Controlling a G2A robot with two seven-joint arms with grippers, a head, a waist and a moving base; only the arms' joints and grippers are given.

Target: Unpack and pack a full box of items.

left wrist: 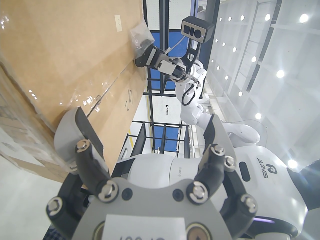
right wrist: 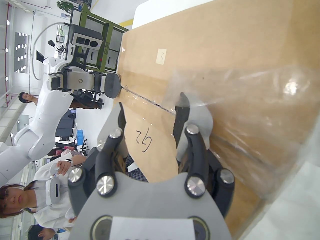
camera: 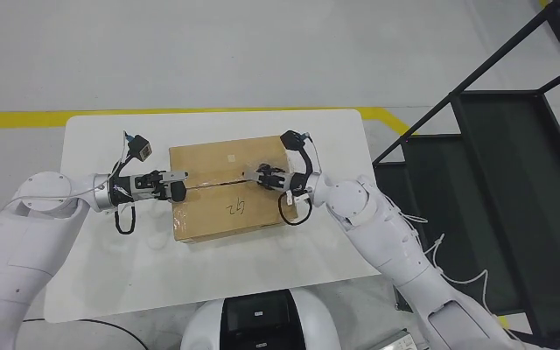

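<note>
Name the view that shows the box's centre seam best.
The top view: the seam runs whole across the top of the box. The right wrist view shows a close stretch of it; the left wrist view shows it at a steep slant.

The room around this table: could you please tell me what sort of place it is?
Probably a factory hall or robotics lab: a yellow floor line, black metal shelving and ceiling lights.
</note>
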